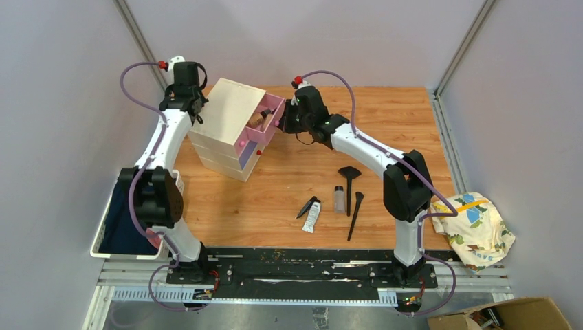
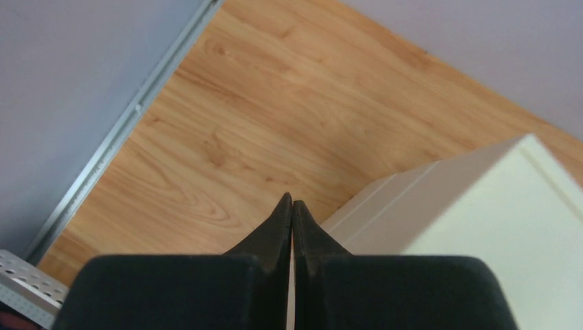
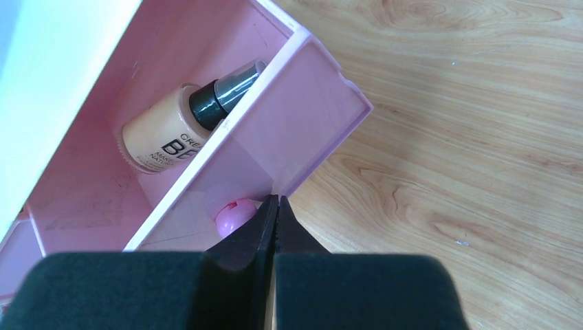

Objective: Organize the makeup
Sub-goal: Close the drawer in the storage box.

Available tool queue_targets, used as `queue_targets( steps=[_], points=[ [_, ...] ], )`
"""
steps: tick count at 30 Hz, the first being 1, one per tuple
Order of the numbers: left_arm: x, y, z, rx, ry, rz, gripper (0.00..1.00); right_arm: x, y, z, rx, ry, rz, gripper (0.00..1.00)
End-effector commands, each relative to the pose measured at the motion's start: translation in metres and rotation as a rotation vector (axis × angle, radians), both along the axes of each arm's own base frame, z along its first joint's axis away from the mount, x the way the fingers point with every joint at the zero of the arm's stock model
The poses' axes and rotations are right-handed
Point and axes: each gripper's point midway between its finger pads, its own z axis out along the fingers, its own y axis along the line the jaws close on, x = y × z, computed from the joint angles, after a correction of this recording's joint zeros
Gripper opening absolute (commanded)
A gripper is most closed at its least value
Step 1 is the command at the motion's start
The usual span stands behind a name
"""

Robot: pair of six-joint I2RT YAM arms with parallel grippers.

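Closed right pincer (image 3: pixel 276 203) sits by pink drawer (image 3: pixel 306 117) holding bottle (image 3: pixel 161 130).

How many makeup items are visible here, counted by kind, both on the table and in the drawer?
Bottles: 2, beige bottle in the pink drawer, clear bottle
Tubes: 1, white tube
Brushes: 2, wide-headed brush, slim brush
Other: 1, small black pointed item
Total: 6

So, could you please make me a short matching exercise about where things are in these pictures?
1 beige bottle; 2 clear bottle; 3 right gripper; 4 left gripper.
A shut, beside the cream box; B inside the open pink drawer; C on the table between white tube and brushes; D shut, at the pink knob.
Pairs: 1-B, 2-C, 3-D, 4-A.
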Motion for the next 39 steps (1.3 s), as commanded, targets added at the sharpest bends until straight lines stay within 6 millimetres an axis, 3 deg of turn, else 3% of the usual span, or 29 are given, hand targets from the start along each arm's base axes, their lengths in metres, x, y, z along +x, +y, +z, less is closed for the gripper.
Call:
queue_targets(
  steps=[1, 4, 10, 21, 28, 30, 34, 39],
  points=[
    [0.019, 0.007, -0.049, 0.026, 0.109, -0.008, 0.0, -0.002, 0.02, 0.019, 0.056, -0.033, 0.061, 0.0],
    [0.034, 0.004, -0.067, 0.025, 0.143, -0.045, 0.0, -0.002, 0.02, 0.019, 0.057, -0.034, 0.063, 0.0],
    [0.051, -0.016, -0.076, -0.012, 0.119, -0.153, 0.0, 0.007, 0.029, 0.021, 0.08, -0.037, 0.087, 0.0],
    [0.055, -0.053, -0.077, -0.081, 0.073, -0.337, 0.0, 0.009, 0.08, 0.051, 0.154, -0.069, 0.19, 0.0],
    [0.052, -0.076, -0.075, -0.095, 0.062, -0.415, 0.0, 0.005, 0.1, 0.061, 0.212, -0.068, 0.232, 0.0],
    [0.05, -0.076, -0.076, -0.085, 0.069, -0.41, 0.0, 0.001, 0.095, 0.062, 0.199, -0.07, 0.222, 0.0],
    [0.042, -0.066, -0.065, -0.058, 0.054, -0.353, 0.0, -0.005, 0.061, 0.049, 0.118, -0.083, 0.12, 0.0],
    [0.012, -0.027, -0.027, 0.034, -0.006, -0.134, 0.0, -0.026, 0.015, 0.041, 0.05, -0.088, 0.019, 0.23]
  ],
)
